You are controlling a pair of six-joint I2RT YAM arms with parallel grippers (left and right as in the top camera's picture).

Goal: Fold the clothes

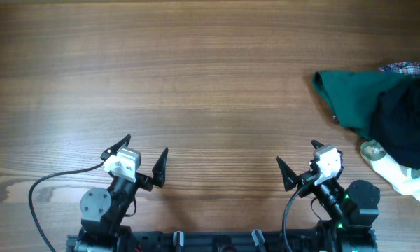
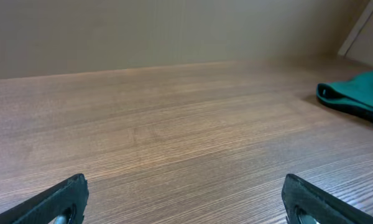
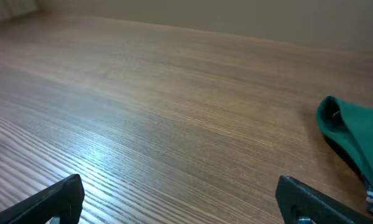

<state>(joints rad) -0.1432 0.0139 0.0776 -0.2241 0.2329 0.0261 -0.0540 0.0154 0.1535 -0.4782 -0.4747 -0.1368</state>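
Bunched with no clear long axis, the black shirt (image 1: 408, 120) sits on a green garment (image 1: 346, 98) ahead-right of the right jaws, far from the left jaws; both pairs gape empty.

Black shirt (image 1: 406, 120) cut by right edge; green garment (image 1: 346, 94) partly hidden beneath.

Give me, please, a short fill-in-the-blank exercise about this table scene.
The left pincer and the right pincer both stand ____, holding nothing.
The garment under the black shirt is dark ____.
The black shirt lies nearer the ____ pincer.
Missing: open, green, right.
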